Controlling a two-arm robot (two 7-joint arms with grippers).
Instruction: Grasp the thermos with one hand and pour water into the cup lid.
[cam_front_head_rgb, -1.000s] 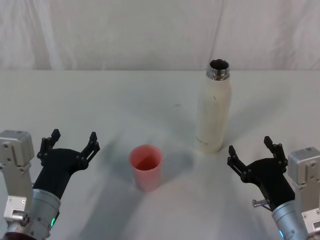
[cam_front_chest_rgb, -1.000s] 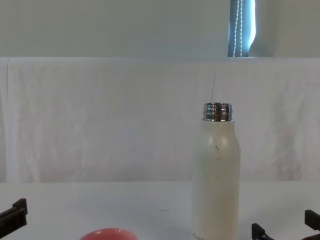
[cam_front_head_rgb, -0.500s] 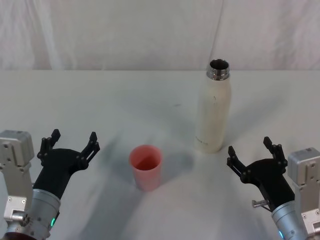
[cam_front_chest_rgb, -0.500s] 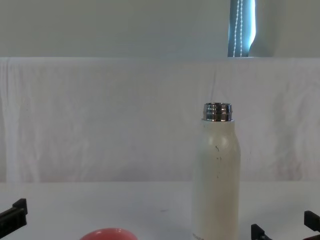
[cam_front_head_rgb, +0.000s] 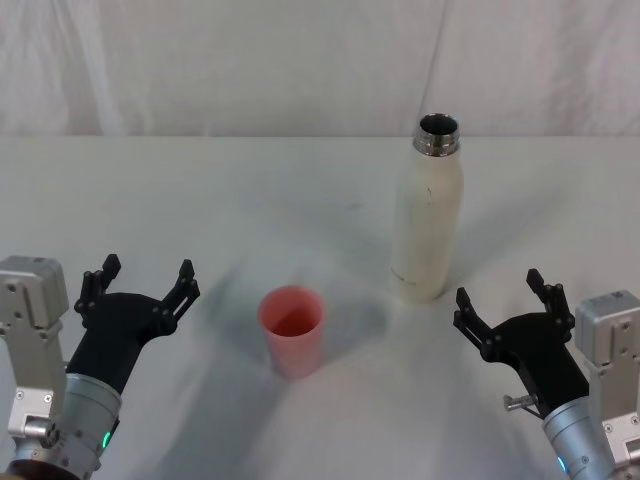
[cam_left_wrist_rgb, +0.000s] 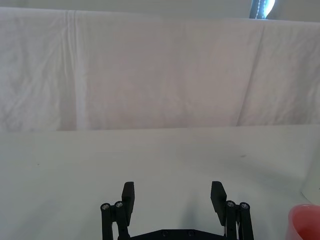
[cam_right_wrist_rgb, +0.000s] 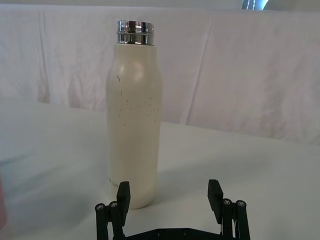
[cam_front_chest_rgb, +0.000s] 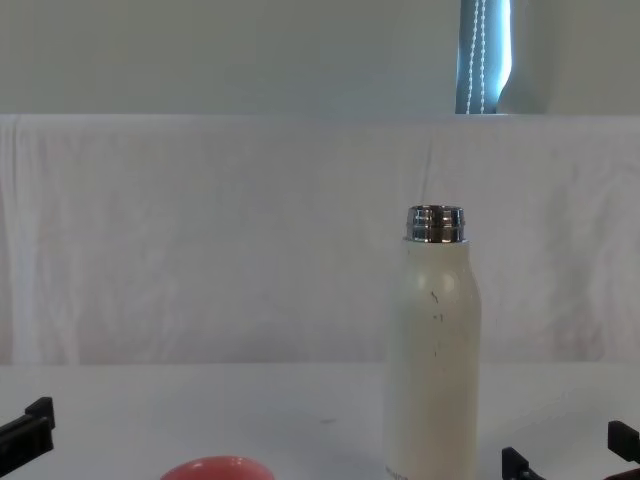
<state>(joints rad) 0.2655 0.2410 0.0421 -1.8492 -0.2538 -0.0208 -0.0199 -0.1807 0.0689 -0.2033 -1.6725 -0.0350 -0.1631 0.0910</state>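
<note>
The cream-white thermos (cam_front_head_rgb: 428, 218) stands upright and uncapped on the white table, its steel neck open at the top; it also rises in the chest view (cam_front_chest_rgb: 432, 350) and the right wrist view (cam_right_wrist_rgb: 135, 117). The pink cup lid (cam_front_head_rgb: 292, 331) stands mouth-up to its left and nearer me, its rim showing low in the chest view (cam_front_chest_rgb: 218, 468) and at the edge of the left wrist view (cam_left_wrist_rgb: 305, 221). My right gripper (cam_front_head_rgb: 503, 301) is open just short of the thermos, to its right, empty (cam_right_wrist_rgb: 169, 194). My left gripper (cam_front_head_rgb: 142, 283) is open left of the cup lid, empty (cam_left_wrist_rgb: 173, 196).
A white cloth hangs as a backdrop (cam_front_chest_rgb: 200, 230) behind the table. Bare tabletop stretches between the cup lid and the left gripper and behind both objects.
</note>
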